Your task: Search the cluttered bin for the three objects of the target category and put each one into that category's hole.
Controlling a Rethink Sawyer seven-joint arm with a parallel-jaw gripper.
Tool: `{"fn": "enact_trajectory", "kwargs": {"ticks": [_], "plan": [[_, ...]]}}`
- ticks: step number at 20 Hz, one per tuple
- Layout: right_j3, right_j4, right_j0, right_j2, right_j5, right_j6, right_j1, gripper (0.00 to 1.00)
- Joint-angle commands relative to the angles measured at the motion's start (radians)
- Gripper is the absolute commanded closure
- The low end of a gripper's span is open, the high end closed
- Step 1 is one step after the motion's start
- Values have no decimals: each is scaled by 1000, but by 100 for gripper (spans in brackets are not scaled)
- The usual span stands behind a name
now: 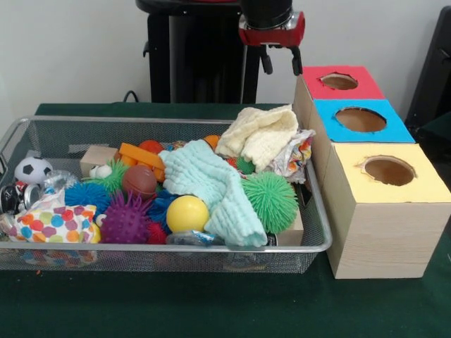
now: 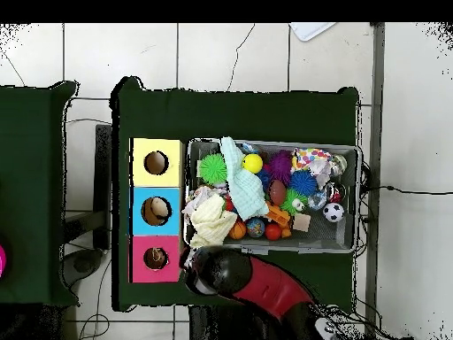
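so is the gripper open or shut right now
Open. In the front view the gripper hangs above the bin's far rim with its two black fingers apart and nothing between them.

Light: even, soft indoor light, moderately bright in both views.
Shadows: faint, under the silver wire-mesh bin toward 6 o'clock on the dark green cloth-covered table.
Glare: none obvious.
Focus: front view mildly soft throughout.
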Motion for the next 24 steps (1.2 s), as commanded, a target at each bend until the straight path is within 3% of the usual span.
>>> {"fn": "enact_trajectory", "kwargs": {"ticks": [1,11,16,20,24], "plan": [[-44,5,-37,64,-138,116,51,0],[-86,-93,-63,42,-97,34,81,0],[-62,-127,-96,34,-146,51,142,0],[-52,-167,-107,23,-125,44,155,0],[-73,-219,-113,12,-169,45,212,0]]}}
